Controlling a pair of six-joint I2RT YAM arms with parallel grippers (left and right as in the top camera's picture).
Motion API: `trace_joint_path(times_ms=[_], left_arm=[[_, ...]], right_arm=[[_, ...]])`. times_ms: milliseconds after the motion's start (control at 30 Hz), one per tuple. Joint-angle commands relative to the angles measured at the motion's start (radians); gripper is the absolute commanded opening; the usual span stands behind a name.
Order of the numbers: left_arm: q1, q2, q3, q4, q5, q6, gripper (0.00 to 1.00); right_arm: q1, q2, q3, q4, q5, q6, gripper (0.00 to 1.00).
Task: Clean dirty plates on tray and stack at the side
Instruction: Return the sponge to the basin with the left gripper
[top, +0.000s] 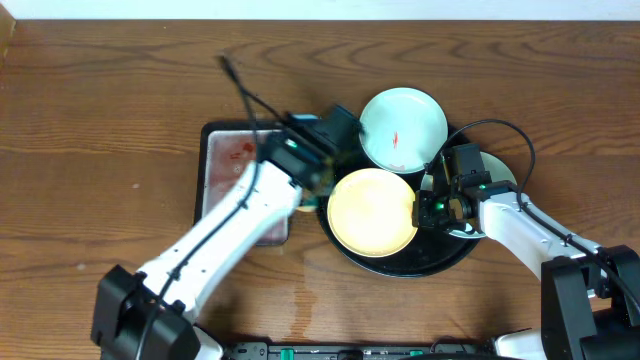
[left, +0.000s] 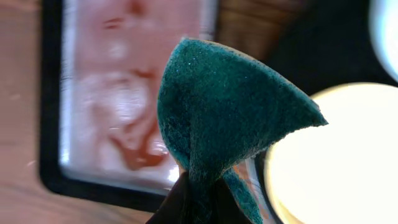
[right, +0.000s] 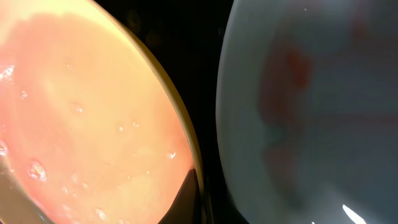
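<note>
- Left gripper (left: 196, 205), arm stretched diagonally to the tray's (top: 440, 260) right rim, pinches a green sponge (left: 230, 118).
- Right gripper (top: 429, 205) sits low at the yellow plate's right side; grip unreadable.

A small rectangular black tray (top: 204, 185) lay flat, lined with pale foam (top: 228, 165) that was blotched pink, with a deeper red streak showing in the close view. A coarse, dark green sponge (left: 224, 106) stood folded into a peak before the tray's right edge, narrowing at its base.
</note>
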Motion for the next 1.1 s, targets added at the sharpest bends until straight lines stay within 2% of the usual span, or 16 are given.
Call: trace_joint_path(times_ms=[0,133,233,367,533,600,667,700,800,900,1067], left_arm=[[0.114,0.014,-0.038,-0.005,-0.032,0.040,0.07],[0.243,0.015,-0.128,0.061,-0.013,0.074,0.08],[0.324,0.015,-0.174,0.132,0.111,0.156,0.08],[0.403,0.007,-0.176,0.149,0.235,0.203,0.16],[0.422,-0.051,-0.171,0.144,0.312,0.235,0.27],[0.422,-0.119,-0.170,0.137,0.334,0.235,0.35],[0.422,-0.171,-0.170,0.125,0.343,0.235,0.43],[0.422,-0.226,-0.170,0.108,0.343,0.235,0.53],[0.422,-0.306,-0.170,0.072,0.343,0.235,0.67],[0.422,-0.345,-0.170,0.054,0.343,0.235,0.74],[0.422,-0.359,-0.170,0.032,0.343,0.235,0.76]], right_arm=[[-0.010,0.024,-0.024,-0.027,0.086,-0.023,0.01],[-0.010,0.024,-0.024,-0.027,0.085,-0.023,0.01],[-0.010,0.024,-0.024,-0.025,0.085,-0.043,0.01],[-0.010,0.024,-0.021,-0.021,0.085,-0.067,0.01],[-0.010,-0.004,0.006,-0.046,0.011,-0.068,0.01],[-0.008,-0.065,0.022,-0.064,-0.003,-0.067,0.01],[0.000,-0.119,0.024,-0.068,0.036,-0.067,0.01],[0.014,-0.170,0.024,-0.074,0.106,-0.066,0.01],[0.057,-0.269,0.026,-0.080,0.225,-0.068,0.01],[0.096,-0.344,0.029,-0.081,0.317,-0.087,0.01],[0.188,-0.438,0.039,-0.074,0.525,-0.155,0.01]])
